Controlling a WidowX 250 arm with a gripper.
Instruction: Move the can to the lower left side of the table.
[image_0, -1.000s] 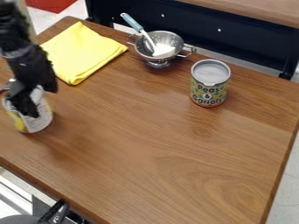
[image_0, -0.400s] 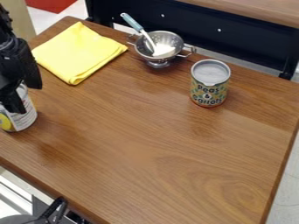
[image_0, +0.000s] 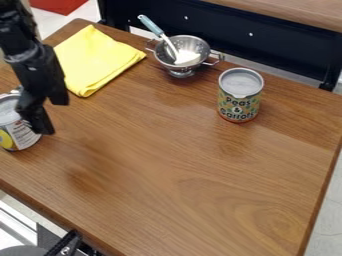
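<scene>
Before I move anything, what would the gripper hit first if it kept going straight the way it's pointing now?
Most likely the tabletop: the gripper points down at it, right beside the can. It might brush the can's side, as depth is unclear there.

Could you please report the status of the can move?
Gripper at left-hand can. Can upright, left on table. Patterned can far right, not blocking.
</scene>
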